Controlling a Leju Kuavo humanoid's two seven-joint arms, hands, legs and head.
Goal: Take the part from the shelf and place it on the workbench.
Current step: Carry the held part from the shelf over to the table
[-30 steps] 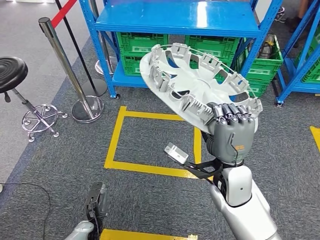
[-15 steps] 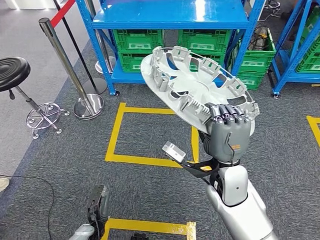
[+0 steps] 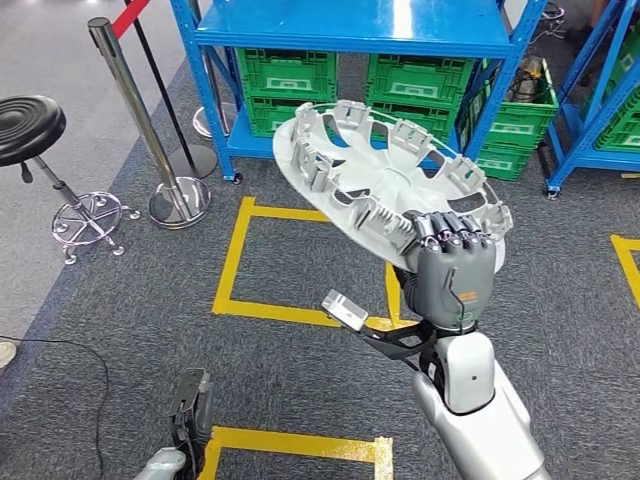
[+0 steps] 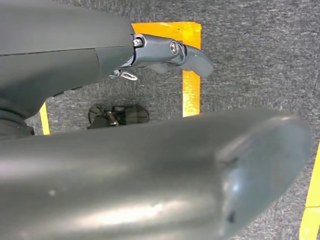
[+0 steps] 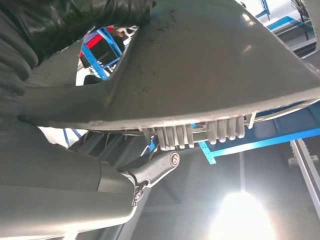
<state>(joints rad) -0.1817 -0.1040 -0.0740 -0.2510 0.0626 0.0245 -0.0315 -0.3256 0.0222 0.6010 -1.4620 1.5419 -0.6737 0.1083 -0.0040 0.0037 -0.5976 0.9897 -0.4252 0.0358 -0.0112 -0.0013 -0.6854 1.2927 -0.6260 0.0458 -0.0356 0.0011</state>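
- Head view: the right hand (image 3: 453,275) was raised in front of the body with its fingers (image 3: 450,238) curled over the near rim of a silver wheel cover (image 3: 377,180), the task's part. The cover lay tilted, ribbed inner face up, reaching up and away from the hand toward the blue shelf (image 3: 355,30); it was off the shelf and touched nothing but the hand.
- Beyond the cover, green crates (image 3: 287,75) stood under the shelf; yellow floor tape (image 3: 230,265) lay below and to the left of the hand, and a black stool (image 3: 26,125) and a chrome barrier post (image 3: 140,120) stood well to the left.
- The left hand (image 3: 189,415) hung low, well apart from the cover; whether its fingers were spread or curled could not be told here.
- Left wrist view: the left hand (image 4: 113,170) appeared as grey covers above carpet and yellow tape; nothing lay in it, but its opening could not be judged.
- Right wrist view: the cover (image 5: 211,70) showed from beneath, its rim clips (image 5: 200,135) just past the thumb (image 5: 154,170), the dark fingers (image 5: 22,55) wrapped over its edge.
- Step judged: carrying, with pickup done and placement not begun. No workbench was visible, so the next move probably called for turning or walking toward it while holding the one-edged grip firm and the cover level.
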